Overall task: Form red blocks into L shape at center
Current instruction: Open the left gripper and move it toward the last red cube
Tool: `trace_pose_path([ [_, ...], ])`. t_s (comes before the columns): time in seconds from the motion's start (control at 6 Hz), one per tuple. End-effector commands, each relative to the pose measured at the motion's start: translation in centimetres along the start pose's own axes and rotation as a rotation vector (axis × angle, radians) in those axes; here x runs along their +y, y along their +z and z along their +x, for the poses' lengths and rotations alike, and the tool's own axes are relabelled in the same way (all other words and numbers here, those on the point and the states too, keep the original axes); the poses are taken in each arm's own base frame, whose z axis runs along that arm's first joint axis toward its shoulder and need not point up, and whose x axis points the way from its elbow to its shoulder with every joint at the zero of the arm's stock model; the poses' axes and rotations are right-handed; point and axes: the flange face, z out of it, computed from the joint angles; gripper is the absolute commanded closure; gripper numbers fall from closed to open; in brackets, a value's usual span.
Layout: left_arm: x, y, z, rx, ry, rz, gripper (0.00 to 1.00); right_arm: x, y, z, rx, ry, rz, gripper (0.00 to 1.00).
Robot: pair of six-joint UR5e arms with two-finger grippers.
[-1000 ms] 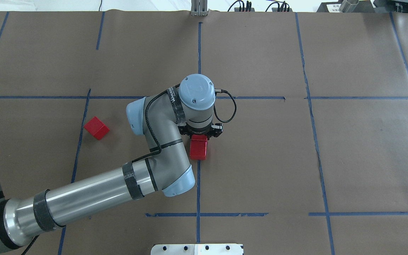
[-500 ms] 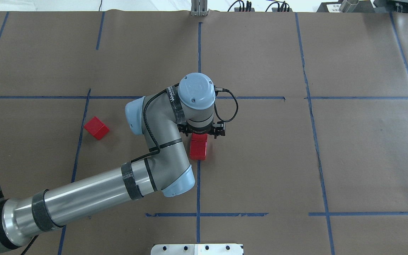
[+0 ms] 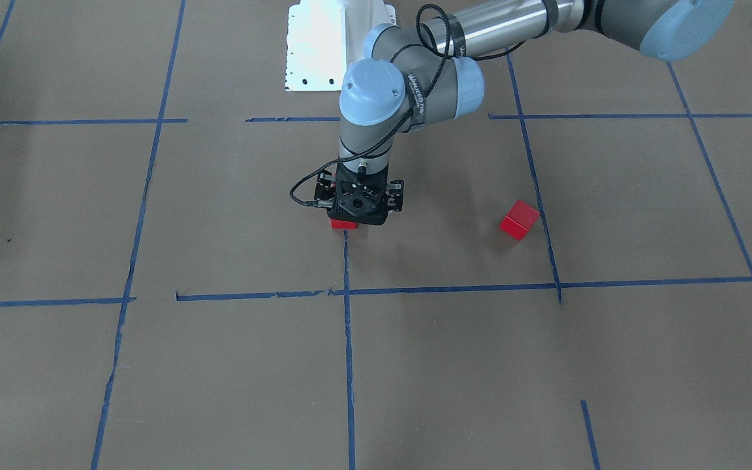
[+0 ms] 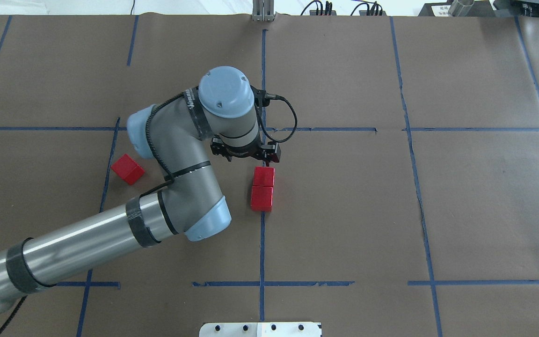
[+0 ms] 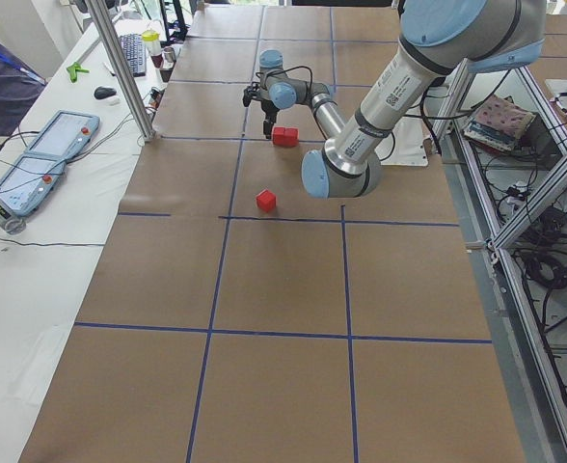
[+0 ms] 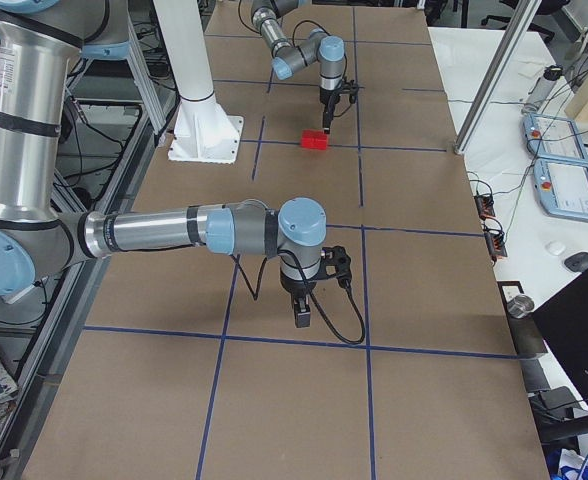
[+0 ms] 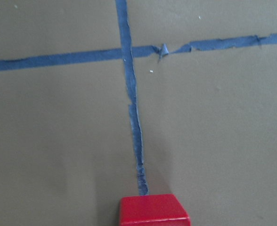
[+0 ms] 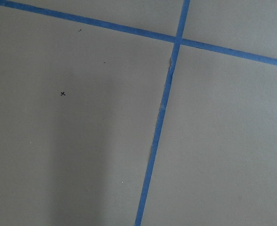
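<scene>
Two red blocks (image 4: 264, 177) (image 4: 261, 198) lie touching end to end on the long blue tape line of the center (image 4: 262, 243). A third red block (image 4: 127, 169) rests apart, off to the left, and shows in the front view as the loose block (image 3: 519, 220). My left gripper (image 4: 246, 157) hovers open just past the far end of the pair and holds nothing. The left wrist view catches only the top of the nearer block (image 7: 153, 211). My right gripper (image 6: 299, 310) shows only in the exterior right view, empty, and I cannot tell whether it is open.
The white base plate (image 4: 260, 329) sits at the near edge. My right arm (image 6: 174, 230) reaches high over the paper toward the table's right end. Cables and sockets (image 4: 325, 8) line the far edge. A side desk (image 5: 42, 154) holds pendants and a keyboard.
The left gripper has let go of the far centre block, lifted, and swung away from me and leftward. Both centre blocks stay touching. The loose block has not moved.
</scene>
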Motion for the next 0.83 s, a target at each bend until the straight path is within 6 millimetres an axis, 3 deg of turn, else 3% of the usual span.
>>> trace_pose_path([
  [0.0,0.3,-3.5,-11.0,0.014,0.188,-0.002,0.0,0.1,0.3,0.3,-0.001,0.007,-0.006,0.0],
  [0.33,1.1,-4.8,-20.4,-0.029,0.449,0.008,0.0,0.0,0.3,0.3,-0.001,0.011,-0.006,0.0],
  [0.5,2.2,-4.2,-22.8,-0.047,0.529,-0.004,0.0,0.0,0.3,0.3,-0.001,0.015,-0.007,0.0],
  [0.67,2.7,-3.5,-23.8,-0.057,0.526,-0.019,0.0,0.0,0.3,0.3,-0.003,0.017,-0.007,0.0],
])
